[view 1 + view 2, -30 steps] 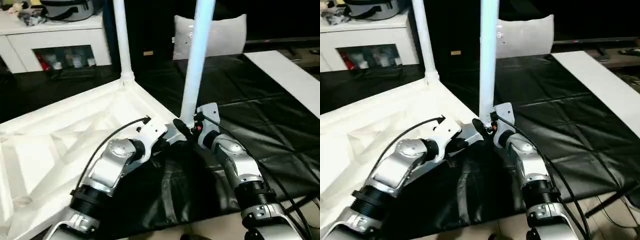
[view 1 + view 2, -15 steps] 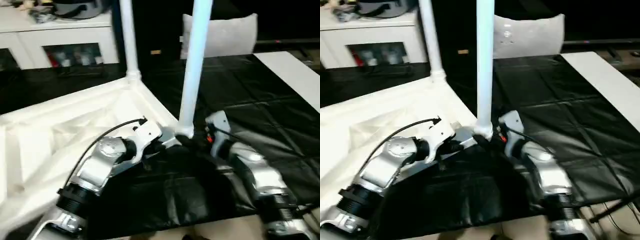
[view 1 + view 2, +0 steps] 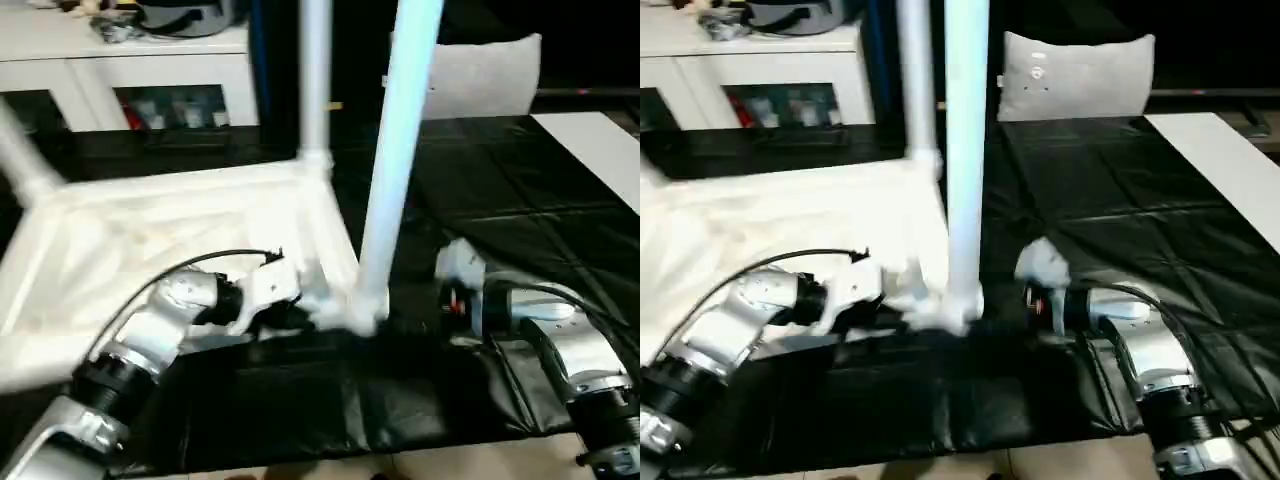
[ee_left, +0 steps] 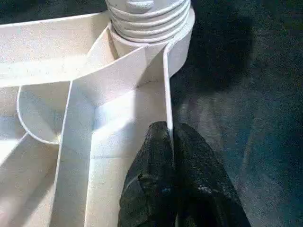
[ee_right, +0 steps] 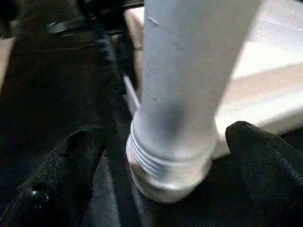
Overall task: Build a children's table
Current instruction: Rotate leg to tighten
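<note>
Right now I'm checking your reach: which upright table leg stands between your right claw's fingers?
The near leg, standing at the tabletop's front corner: the open right claw straddles its ribbed base. The other legs stand at farther corners.

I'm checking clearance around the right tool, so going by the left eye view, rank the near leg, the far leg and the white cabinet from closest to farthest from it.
1. Near leg, right beside the right tool, on its left.
2. Far leg, standing at the tabletop's back corner.
3. White cabinet, at the far left, behind everything.

Domestic living room: low white cabinet (image 3: 150, 75) with glass-fronted shelves, grey square fabric cushion (image 3: 1075, 75), black sheet over the work table.
</note>
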